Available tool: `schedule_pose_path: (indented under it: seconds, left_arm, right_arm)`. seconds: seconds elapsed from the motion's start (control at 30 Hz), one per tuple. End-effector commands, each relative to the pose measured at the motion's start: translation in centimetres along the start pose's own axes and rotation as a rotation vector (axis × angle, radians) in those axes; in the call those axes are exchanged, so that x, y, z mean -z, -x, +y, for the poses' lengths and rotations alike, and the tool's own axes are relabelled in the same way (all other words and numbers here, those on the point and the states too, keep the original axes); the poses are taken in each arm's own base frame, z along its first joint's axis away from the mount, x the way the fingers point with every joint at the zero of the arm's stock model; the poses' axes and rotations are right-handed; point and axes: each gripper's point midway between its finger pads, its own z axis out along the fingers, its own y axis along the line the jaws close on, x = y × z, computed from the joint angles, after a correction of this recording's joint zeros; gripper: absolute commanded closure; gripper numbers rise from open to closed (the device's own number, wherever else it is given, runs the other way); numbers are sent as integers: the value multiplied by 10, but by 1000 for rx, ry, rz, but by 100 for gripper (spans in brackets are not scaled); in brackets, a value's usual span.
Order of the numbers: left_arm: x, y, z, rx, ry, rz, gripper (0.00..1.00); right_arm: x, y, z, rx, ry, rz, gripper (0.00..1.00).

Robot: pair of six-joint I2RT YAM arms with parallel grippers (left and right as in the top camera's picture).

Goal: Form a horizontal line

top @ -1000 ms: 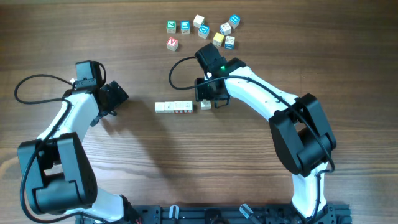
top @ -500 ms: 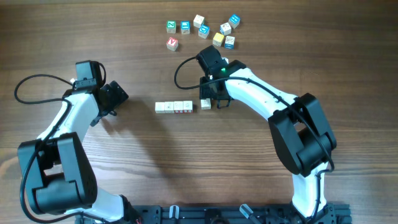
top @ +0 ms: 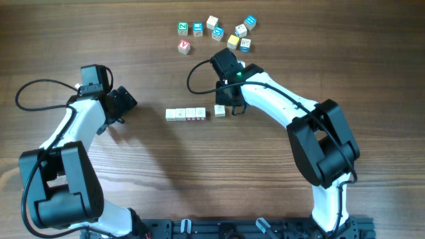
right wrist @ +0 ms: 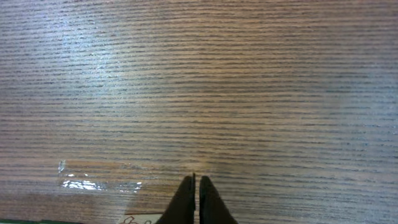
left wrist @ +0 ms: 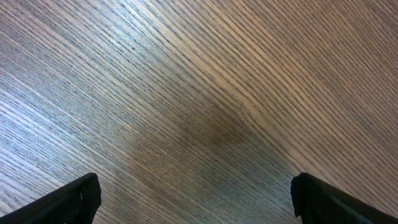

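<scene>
Wood-grain bench (top: 199,172) carries everything. In the overhead view the left arm (top: 80,116) stands at the left of the frame. Its left jaws are spread wide and hold nothing, well apart from the horizontal line (top: 186,114), which lies at mid-frame, to their right and a little lower. In the left wrist view the two dark fingertips (left wrist: 78,199) sit in the lower corners with only bare grain between them.

The line is four whitish cubes touching side to side. A fifth cube (top: 219,111) lies just right of them across a small gap, a shade higher in the frame. The right jaws hang just beside that fifth cube, at its upper right, and are pressed together on nothing. In the right wrist view their fingertips (right wrist: 185,199) meet at bottom centre over bare bench, with a shiny clear strip (right wrist: 99,182) to their left.

The left arm rises from its base at lower left, bends at upper left and points its wrist to the right, a black cable (top: 30,93) looping beside it. The right arm (top: 272,99) climbs from its base at lower right, folds at the elbow and reaches up-left to mid-frame, a green light (top: 234,73) glowing near its wrist.

The pale tops bear faint red marks, too small to read. The coloured cubes (top: 216,30) clustered at upper centre show letters, but these cannot be read with certainty.
</scene>
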Motion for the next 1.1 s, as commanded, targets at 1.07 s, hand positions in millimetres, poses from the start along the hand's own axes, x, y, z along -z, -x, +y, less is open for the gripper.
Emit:
schedule_pose_path:
  seconds: [1.07]
  left_arm:
    - [-3,-1,4,14,12,4,0]
  right_arm:
    - [-1,-26,-3,24,16,117,95]
